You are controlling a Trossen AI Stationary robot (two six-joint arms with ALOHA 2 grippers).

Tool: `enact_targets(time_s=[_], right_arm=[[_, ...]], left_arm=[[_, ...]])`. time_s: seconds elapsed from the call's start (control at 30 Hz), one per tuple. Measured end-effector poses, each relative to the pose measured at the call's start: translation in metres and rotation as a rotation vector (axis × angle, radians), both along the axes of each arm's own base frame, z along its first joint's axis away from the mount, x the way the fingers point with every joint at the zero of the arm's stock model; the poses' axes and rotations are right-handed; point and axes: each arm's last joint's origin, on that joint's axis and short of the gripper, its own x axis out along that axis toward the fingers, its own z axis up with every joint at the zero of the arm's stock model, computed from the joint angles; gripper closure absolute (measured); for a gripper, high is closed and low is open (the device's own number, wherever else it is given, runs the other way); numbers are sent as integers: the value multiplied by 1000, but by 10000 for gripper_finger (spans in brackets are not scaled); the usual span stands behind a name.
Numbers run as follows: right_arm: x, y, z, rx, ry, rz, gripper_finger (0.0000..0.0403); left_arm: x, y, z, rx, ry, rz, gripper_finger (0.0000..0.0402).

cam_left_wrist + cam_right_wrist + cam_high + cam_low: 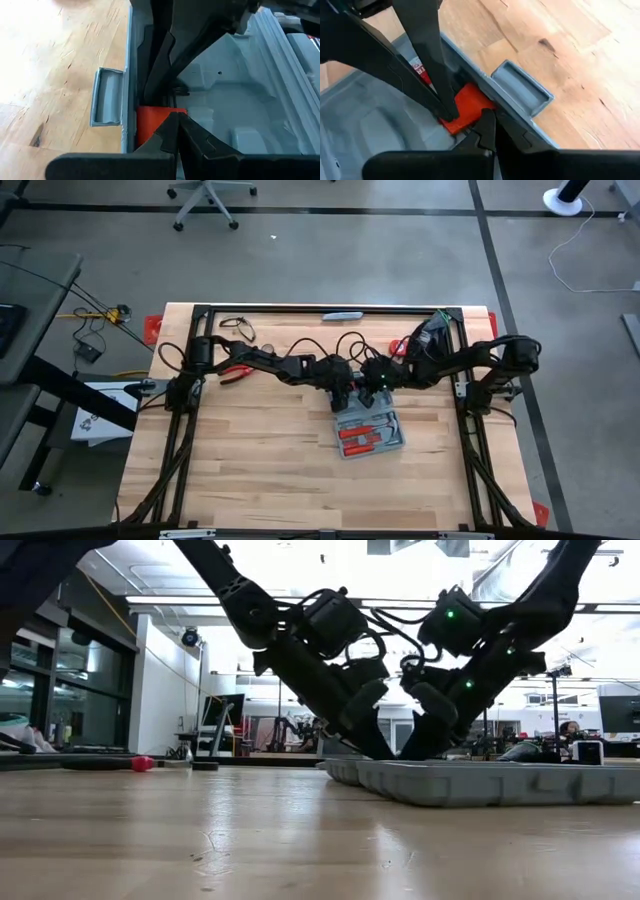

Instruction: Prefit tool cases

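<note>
The case [371,431] lies open near the middle of the table [250,470], tilted a little askew, its blue-grey plastic halves spread flat on the pale wood. In the high view the nearer half holds red-handled tools [362,436] seated in moulded recesses. Seen from table height, the case [480,782] is a shallow ribbed tray with a thin rim.

Both grippers meet at the case's far half. The left gripper [175,127] has its dark fingers pressed together, tips down inside the smooth moulded shell [235,110] next to a bright orange-red block [152,122] that sits against the wall. On the outside of that wall a small rectangular latch [106,96] sticks out over the wood.

The right gripper [487,125] is likewise pressed together, its tip at the same orange-red block [465,107] just inside the rim, with the latch [522,92] beside it. Neither gripper visibly holds anything.

Red-handled pliers [237,373] lie well apart, near the left arm's base. A slim grey bar [342,315] rests at the table's far edge.
</note>
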Motion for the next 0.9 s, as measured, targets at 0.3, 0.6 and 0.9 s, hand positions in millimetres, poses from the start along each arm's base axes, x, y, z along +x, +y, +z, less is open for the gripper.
enact_targets(time_s=[0.3, 0.6, 0.9], right_arm=[[1, 0, -1, 9, -13, 10, 403], [1, 1, -1, 11, -20, 13, 403], [6, 6, 15, -21, -147, 58, 403]], left_arm=[[-9, 0, 40, 81, -19, 0, 402], [3, -3, 11, 32, -56, -15, 402], [1, 1, -5, -19, 1, 18, 402]])
